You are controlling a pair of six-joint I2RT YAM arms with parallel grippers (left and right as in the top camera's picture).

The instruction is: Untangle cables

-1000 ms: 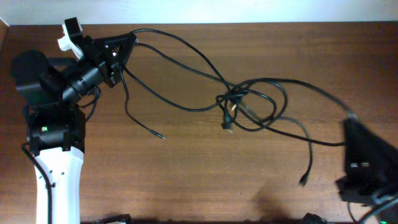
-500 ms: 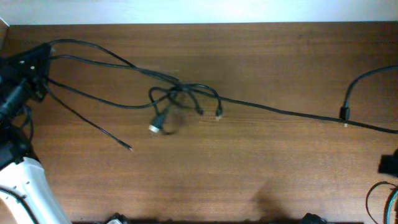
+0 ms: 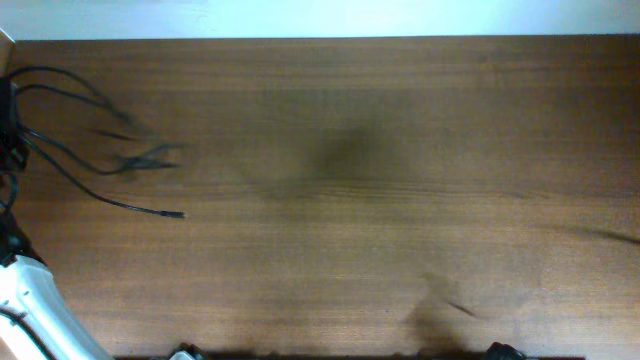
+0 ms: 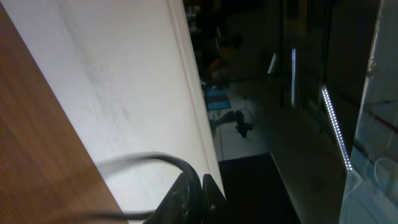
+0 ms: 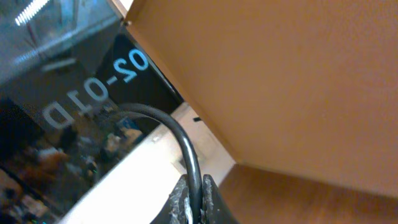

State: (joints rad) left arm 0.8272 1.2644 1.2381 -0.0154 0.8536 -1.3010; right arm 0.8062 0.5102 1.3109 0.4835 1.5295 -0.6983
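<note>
Firmly, cables (image 4: pixel 144 160) inside left hand (image 4: pixel 198 198)

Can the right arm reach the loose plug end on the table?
Probably not: the plug end lies far left, while the right gripper is shut on a cable, outside the overhead view.

Even overhead light; cables (image 3: pixel 130 160) motion-blurred at left; table (image 3: pixel 350 150) softly shadowed; left-wrist background dark

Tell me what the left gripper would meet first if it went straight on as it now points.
Probably the edge of the white panel; the left gripper, shut on a cable, points off the table. Depth is unclear.
</note>
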